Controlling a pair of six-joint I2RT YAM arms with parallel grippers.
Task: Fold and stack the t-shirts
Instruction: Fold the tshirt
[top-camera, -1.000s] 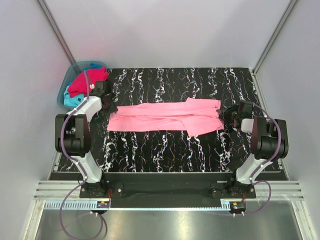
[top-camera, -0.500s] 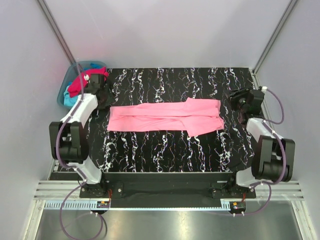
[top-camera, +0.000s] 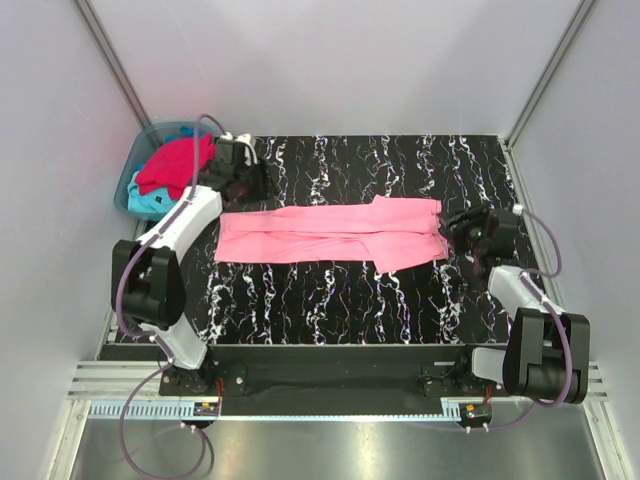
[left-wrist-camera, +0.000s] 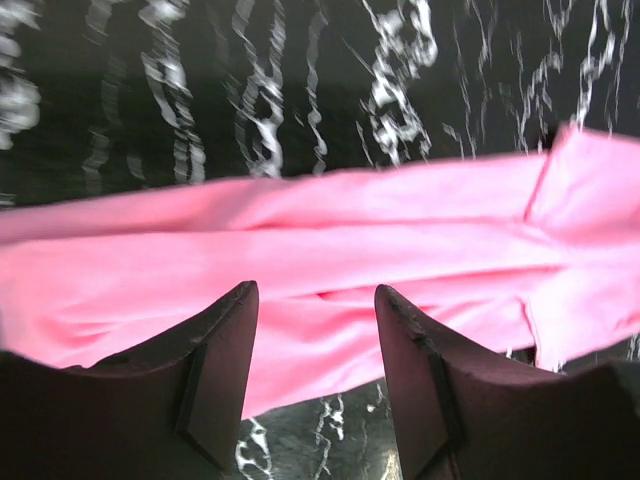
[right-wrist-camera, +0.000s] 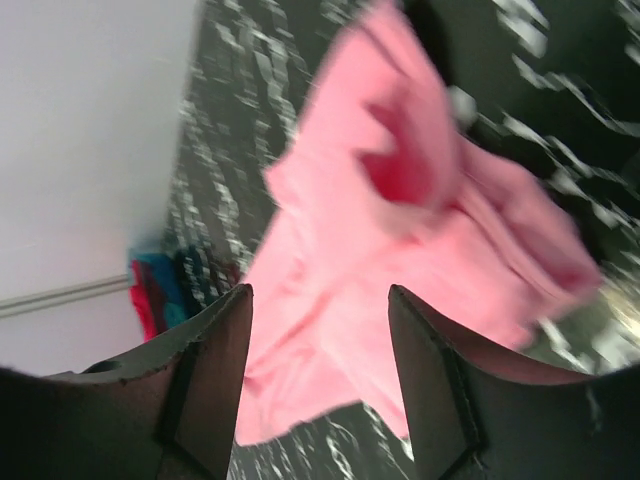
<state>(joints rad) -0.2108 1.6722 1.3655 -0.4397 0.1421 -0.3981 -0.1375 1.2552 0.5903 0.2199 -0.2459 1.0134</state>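
Pink tee (top-camera: 330, 232): long flat folded band | left tool (left-wrist-camera: 315, 290): spread, empty | right tool (right-wrist-camera: 320, 290): spread, empty

Motion blur smears the right wrist view; the red t-shirt (top-camera: 172, 165) mostly hides the turquoise t-shirt (top-camera: 140, 203).

1. Counter (top-camera: 350, 300): flat black top with white marble veining, running wide from left to right.
2. Pink tee (top-camera: 320, 232) lies directly on it, in the far half, folded into a long narrow band set left to right.
3. The band's left part is flat and smooth. The right end is wider, with layered folds and a flap reaching toward the near edge.
4. Counter surface shows on every side of the tee, with the broadest stretch on the near side.
5. Tub (top-camera: 133, 185) sits at the far-left corner, by the counter's edge; whether it rests on the counter is unclear. Red tee (top-camera: 172, 166) and turquoise tee (top-camera: 148, 203) are heaped in it.
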